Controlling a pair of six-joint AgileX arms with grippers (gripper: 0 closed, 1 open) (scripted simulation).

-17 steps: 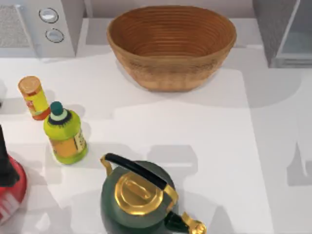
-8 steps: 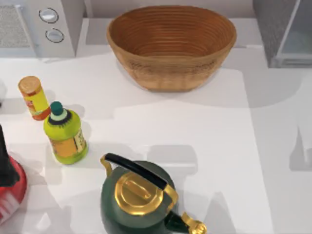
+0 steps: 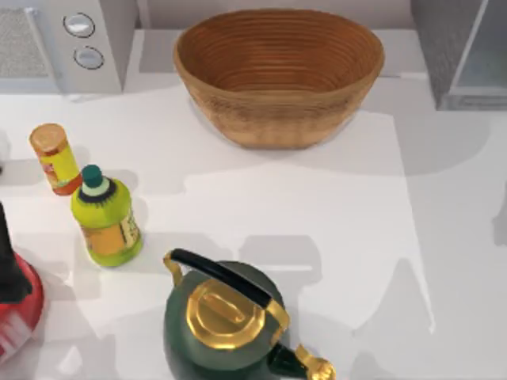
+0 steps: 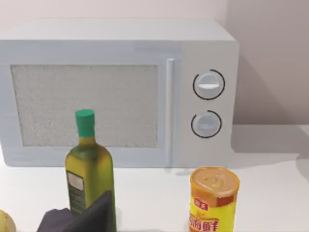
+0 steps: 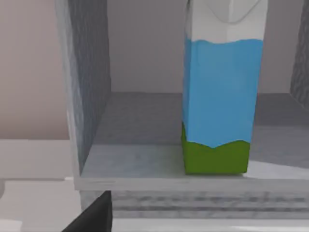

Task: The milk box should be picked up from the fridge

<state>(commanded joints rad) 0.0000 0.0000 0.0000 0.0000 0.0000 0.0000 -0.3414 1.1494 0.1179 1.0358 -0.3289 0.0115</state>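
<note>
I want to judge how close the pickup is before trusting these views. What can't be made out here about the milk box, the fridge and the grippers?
- Milk box, right wrist view: its gable top is cut off by the picture's edge.
- Fridge, top view: cut off at the corner, so its inside is hidden.
- Right gripper, right wrist view: just a dark tip at the edge, open or shut unclear.
- Left gripper, left wrist view: a dark tip before the olive bottle; same doubt.

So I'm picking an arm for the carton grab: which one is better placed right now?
Right, probably. Its wrist view faces straight into the open fridge, where the milk box stands upright near the front edge. The left wrist view faces the microwave, at the table's left, with the fridge at the far right.
</note>
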